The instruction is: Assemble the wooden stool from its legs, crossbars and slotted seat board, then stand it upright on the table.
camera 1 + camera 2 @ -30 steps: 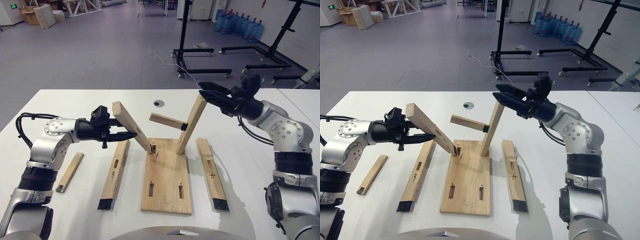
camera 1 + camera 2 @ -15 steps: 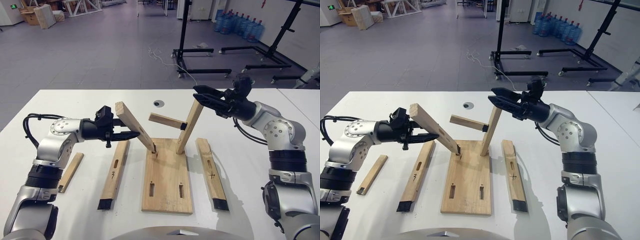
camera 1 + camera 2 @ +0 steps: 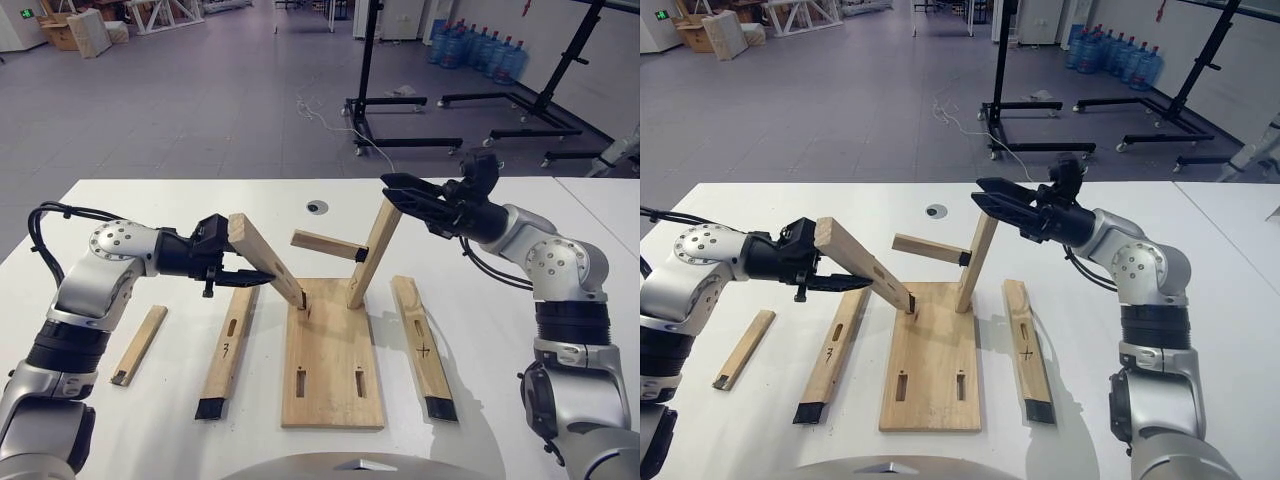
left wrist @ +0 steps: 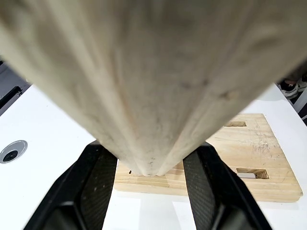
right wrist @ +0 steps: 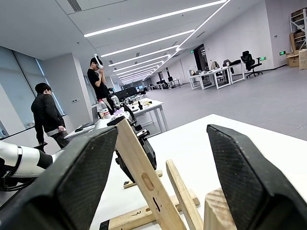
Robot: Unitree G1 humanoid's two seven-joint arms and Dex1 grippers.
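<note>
White counter (image 3: 480, 330) fills the lower frame, and nearest me the slotted seat board (image 3: 330, 345) lies flat at centre, its 2 near slots empty. The left loose leg (image 3: 228, 350) lies just beside the board's left edge, the right loose leg (image 3: 424, 350) beside its right edge, and a short crossbar (image 3: 140, 343) lies further left.

Further back, 2 legs stand in the far slots. The left leg (image 3: 250, 238) runs from its slot up toward the frame's left, strongly tilted. My left tool (image 3: 262, 275) is clamped on it about midway. The right leg (image 3: 372, 250) leans toward the frame's right and carries a fitted crossbar (image 3: 325, 243). The bar's free end points at the left leg but is apart from it. My right tool (image 3: 400, 192) is spread wide about that leg's top, not closed on it. Beyond the counter are grey floor (image 3: 200, 100) and black wheeled stands (image 3: 400, 100).

I judge the next move turns on that gap: the left leg must swing upright, toward frame right, to meet the bar, and my left arm already has it.

Against 1 second ago, my right tool has shifted leftward in frame and the right leg leans slightly less. The left leg's foot stays at its slot.
</note>
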